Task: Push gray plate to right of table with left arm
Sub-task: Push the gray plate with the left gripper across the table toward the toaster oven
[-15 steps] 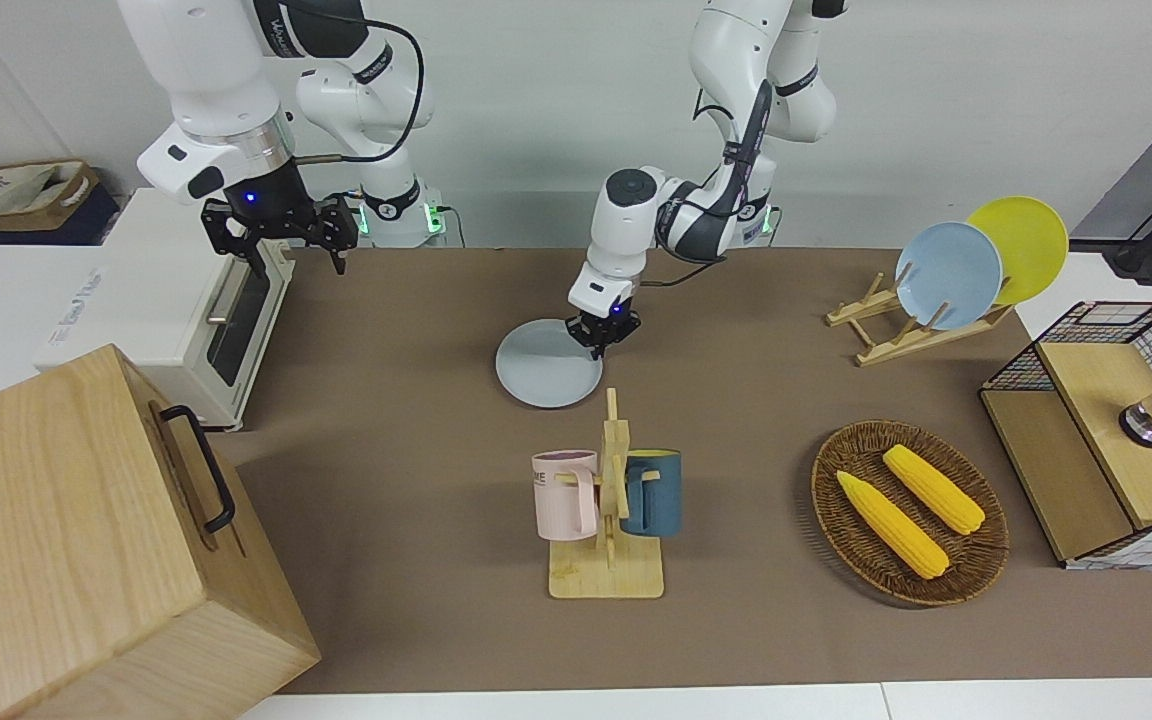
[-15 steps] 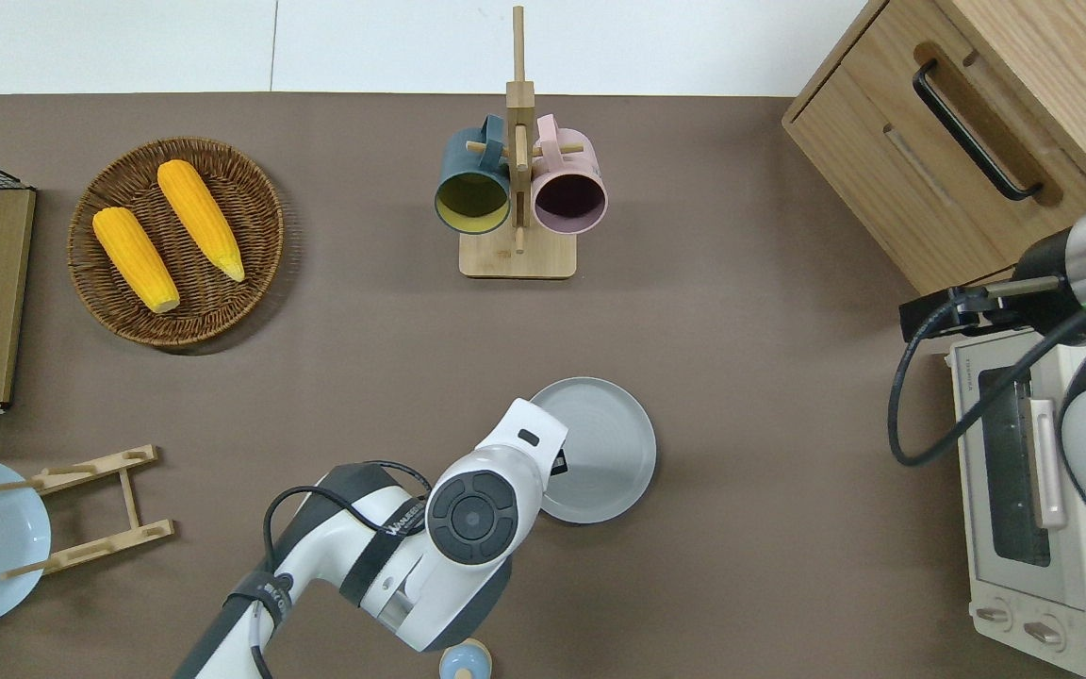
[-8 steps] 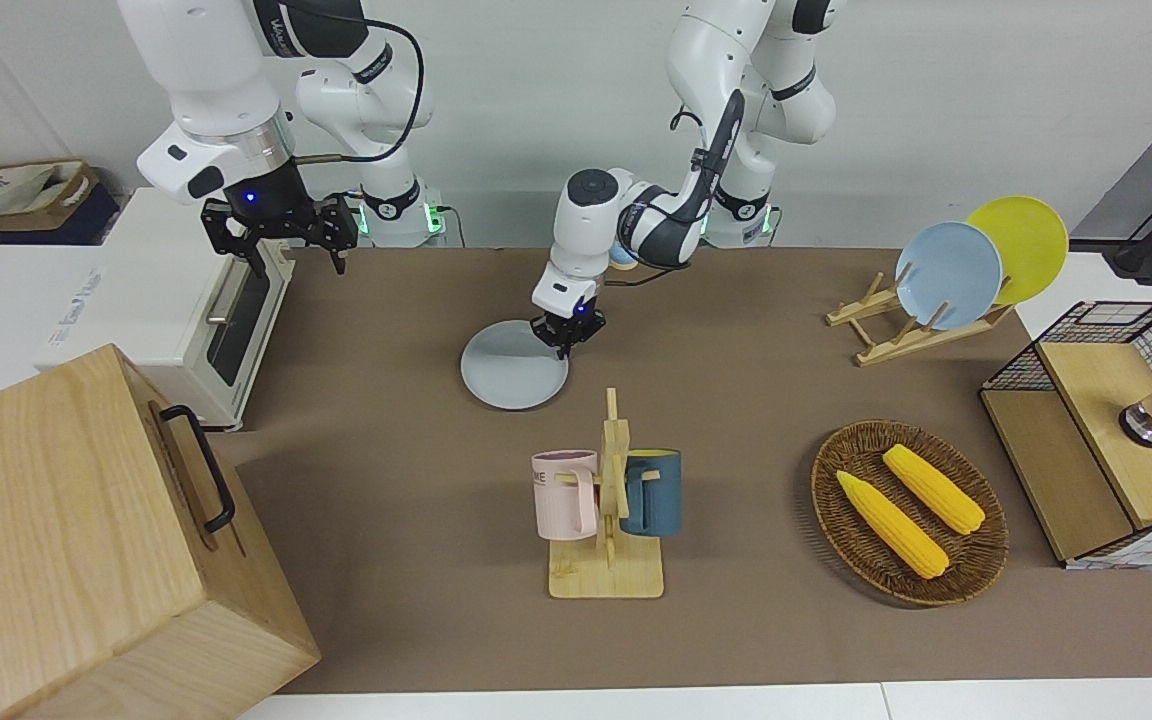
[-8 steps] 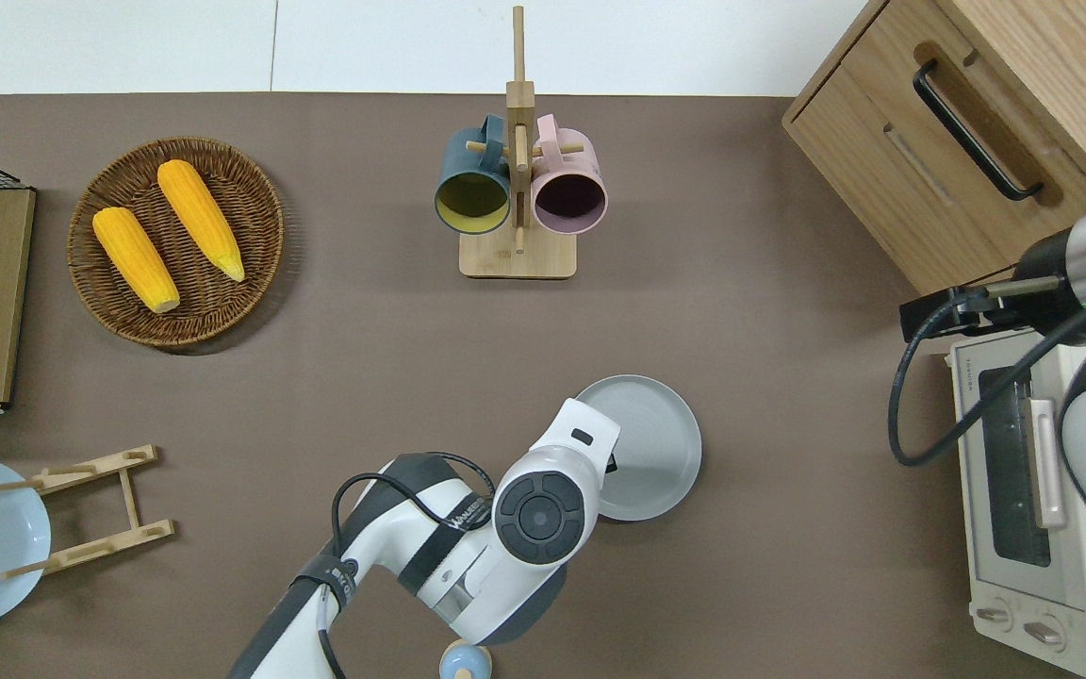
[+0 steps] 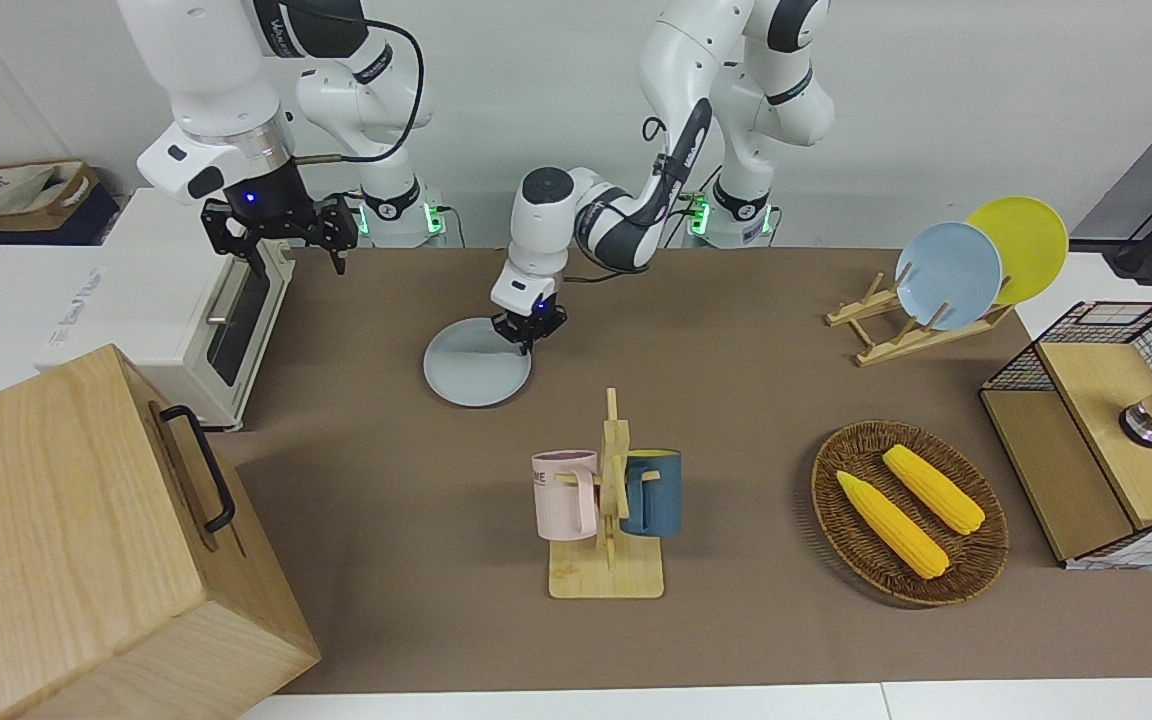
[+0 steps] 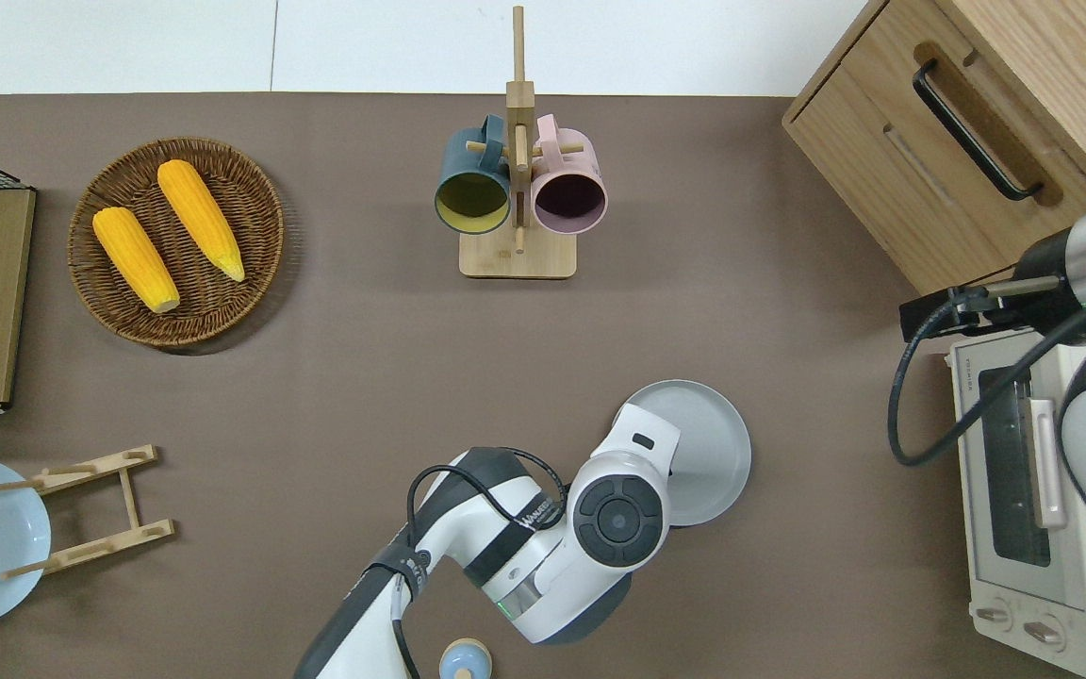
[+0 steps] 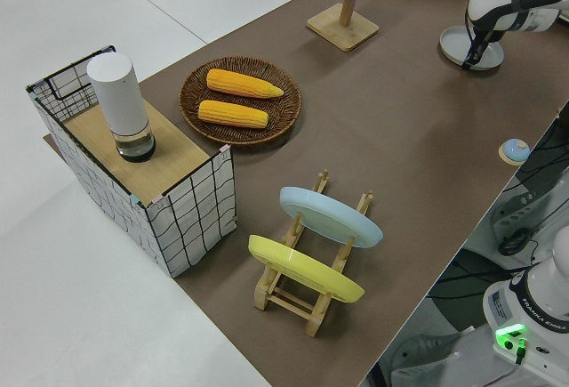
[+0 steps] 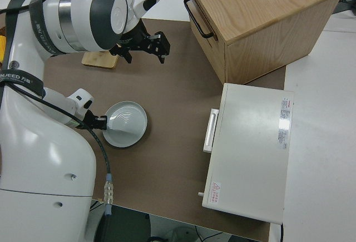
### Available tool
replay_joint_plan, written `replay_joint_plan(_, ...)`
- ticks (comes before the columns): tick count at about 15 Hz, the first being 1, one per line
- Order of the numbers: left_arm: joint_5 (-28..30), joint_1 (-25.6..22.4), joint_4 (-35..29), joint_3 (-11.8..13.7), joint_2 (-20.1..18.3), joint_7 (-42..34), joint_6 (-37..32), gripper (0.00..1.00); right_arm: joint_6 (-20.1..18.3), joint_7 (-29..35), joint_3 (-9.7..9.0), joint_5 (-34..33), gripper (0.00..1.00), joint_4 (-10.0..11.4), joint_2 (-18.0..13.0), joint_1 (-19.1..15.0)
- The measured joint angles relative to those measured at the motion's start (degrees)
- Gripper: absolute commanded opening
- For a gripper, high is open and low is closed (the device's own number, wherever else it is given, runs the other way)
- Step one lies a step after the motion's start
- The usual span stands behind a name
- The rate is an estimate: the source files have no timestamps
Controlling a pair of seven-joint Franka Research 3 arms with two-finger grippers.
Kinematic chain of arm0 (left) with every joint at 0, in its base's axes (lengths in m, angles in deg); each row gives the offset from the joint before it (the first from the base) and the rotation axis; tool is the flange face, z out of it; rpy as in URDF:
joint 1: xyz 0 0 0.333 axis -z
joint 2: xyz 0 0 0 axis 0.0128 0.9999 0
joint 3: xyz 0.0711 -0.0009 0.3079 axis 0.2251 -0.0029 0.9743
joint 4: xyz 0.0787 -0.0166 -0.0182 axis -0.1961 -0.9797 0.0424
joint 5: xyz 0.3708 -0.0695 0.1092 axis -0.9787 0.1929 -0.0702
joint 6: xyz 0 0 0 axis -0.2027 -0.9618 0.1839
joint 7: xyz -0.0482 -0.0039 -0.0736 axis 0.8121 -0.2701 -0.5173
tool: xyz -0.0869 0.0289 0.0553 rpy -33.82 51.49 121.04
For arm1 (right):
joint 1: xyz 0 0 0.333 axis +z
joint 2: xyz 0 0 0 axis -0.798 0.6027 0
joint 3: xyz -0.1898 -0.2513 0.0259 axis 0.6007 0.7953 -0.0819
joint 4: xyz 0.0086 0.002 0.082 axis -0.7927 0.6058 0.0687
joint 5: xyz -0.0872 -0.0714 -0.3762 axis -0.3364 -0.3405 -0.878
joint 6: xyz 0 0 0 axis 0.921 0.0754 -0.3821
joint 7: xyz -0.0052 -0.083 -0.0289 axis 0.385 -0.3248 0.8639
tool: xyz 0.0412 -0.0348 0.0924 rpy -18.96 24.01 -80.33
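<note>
The gray plate point(image 5: 471, 378) lies flat on the brown table point(image 5: 736, 400), toward the right arm's end from the table's middle. It also shows in the overhead view point(image 6: 708, 438), the left side view point(image 7: 469, 46) and the right side view point(image 8: 127, 124). My left gripper point(image 5: 528, 340) is shut, with its tips down on the plate's edge that faces the left arm's end. In the overhead view the wrist point(image 6: 620, 514) hides the fingers. My right arm is parked, its gripper point(image 5: 281, 235) open.
A white toaster oven point(image 6: 1033, 490) and a wooden drawer box point(image 6: 967, 123) stand at the right arm's end. A mug rack point(image 6: 517, 255) stands farther from the robots than the plate. A wicker basket point(image 5: 822, 485) with two corn cobs, a plate rack point(image 5: 896, 335) and a wire shelf point(image 5: 1096, 440) stand at the left arm's end.
My left gripper has slid the gray plate along the table toward the toaster oven at the right arm's end. The right arm has not moved.
</note>
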Motion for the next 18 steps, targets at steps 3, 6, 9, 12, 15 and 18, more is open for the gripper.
replay_joint_plan(3,-1.48,1.33,2.92,0.02,1.96,2.96,-1.10,0.00,0.00,0.00,0.00,0.00,0.983,0.00,0.00,0.00)
replay_joint_plan(6,-2.34,2.28,5.30,-0.01,3.45,4.82,-2.00,0.00,0.00,0.00,0.00,0.00,0.983,0.00,0.00,0.00)
replay_joint_plan(9,-2.38,2.83,7.70,0.02,4.80,5.33,-3.42,0.14,0.00,0.00,0.00,0.00,0.983,0.00,0.00,0.00)
replay_joint_plan(12,-2.39,2.87,8.78,0.00,5.72,5.37,-4.10,0.82,0.00,0.00,0.00,0.00,0.983,0.00,0.00,0.00)
replay_joint_plan(15,-2.39,2.87,9.81,0.03,6.58,5.41,-4.32,0.98,0.00,0.00,0.00,0.00,0.983,0.00,0.00,0.00)
replay_joint_plan(18,-2.39,2.87,11.45,0.22,7.05,5.42,-6.22,0.98,0.00,0.00,0.00,0.00,0.983,0.00,0.00,0.00)
